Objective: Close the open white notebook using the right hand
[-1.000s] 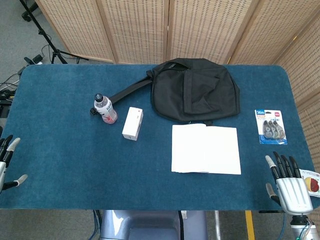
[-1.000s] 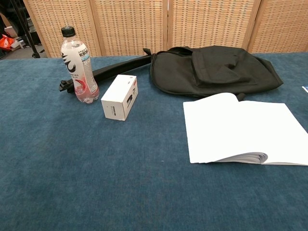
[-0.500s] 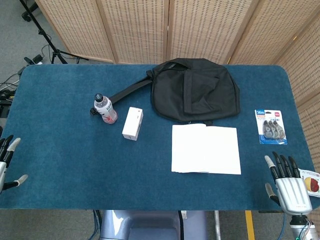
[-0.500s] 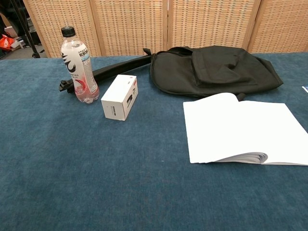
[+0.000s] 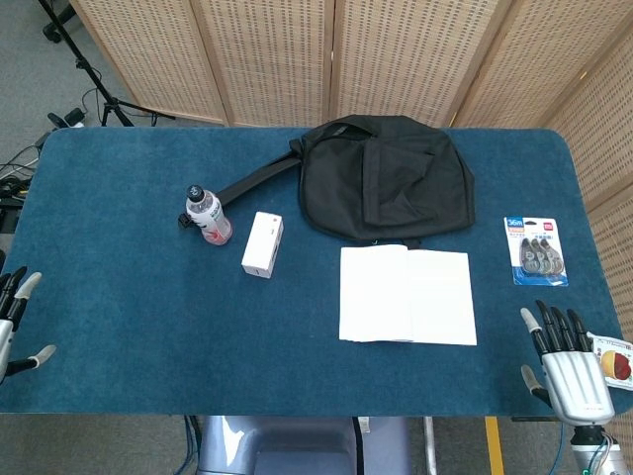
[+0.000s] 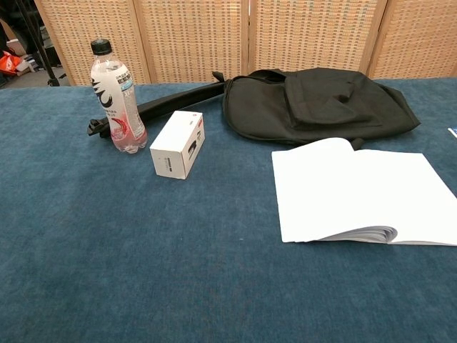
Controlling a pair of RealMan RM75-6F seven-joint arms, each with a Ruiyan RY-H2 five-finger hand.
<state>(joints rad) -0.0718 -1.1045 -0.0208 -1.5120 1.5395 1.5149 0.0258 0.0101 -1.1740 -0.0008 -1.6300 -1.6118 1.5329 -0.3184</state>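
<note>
Task not started: right hand (image 5: pixel 571 368) empty, fingers spread, near-right of the open notebook (image 5: pixel 406 295); next reach in, flip cover.

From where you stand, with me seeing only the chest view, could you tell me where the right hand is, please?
Observer: The right hand hovers at the table's near right corner, fingers spread, holding nothing.
Operator: Is anything between it and the white notebook?
Observer: Only bare blue table; the white notebook lies open, to the hand's left and a little further from you.
Operator: Anything else near the hand?
Observer: A blue pack of correction tapes lies beyond it, near the right edge.
</note>
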